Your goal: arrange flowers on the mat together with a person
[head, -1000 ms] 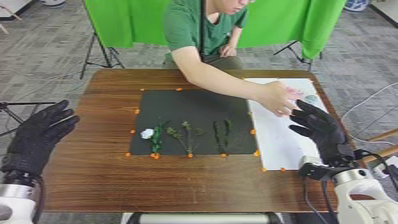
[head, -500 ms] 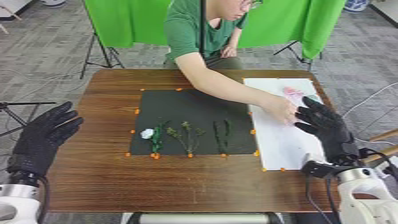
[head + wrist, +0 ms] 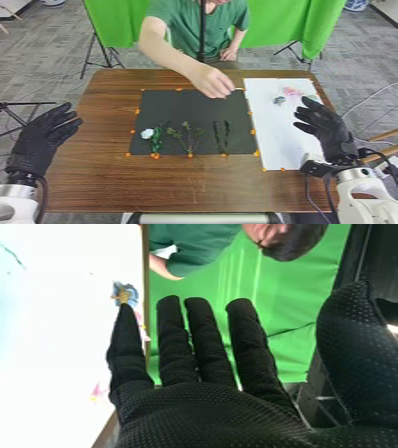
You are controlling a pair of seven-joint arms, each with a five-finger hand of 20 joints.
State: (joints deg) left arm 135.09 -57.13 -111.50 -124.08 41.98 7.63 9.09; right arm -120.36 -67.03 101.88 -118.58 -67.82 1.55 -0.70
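Mat in black [image 3: 182, 107], white flower [image 3: 147, 133], leafy sprigs [image 3: 187, 136] and slim stems [image 3: 226, 132] on its near half, pink flower [image 3: 290, 91], blue flower [image 3: 280, 100] and your right hand [image 3: 330, 132] to its right, your left hand [image 3: 35, 137] to its left, fingers apart on both, person's hand [image 3: 211, 82] above its far edge

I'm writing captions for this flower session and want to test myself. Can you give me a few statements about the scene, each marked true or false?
1. The white flower lies on the dark mat. True.
2. The pink flower lies on the dark mat. False: it lies on the white sheet.
3. The person's hand is over the far part of the mat. True.
4. The robot's left hand is curled round a green stem. False: it is open and holds nothing.
5. The robot's right hand is open. True.
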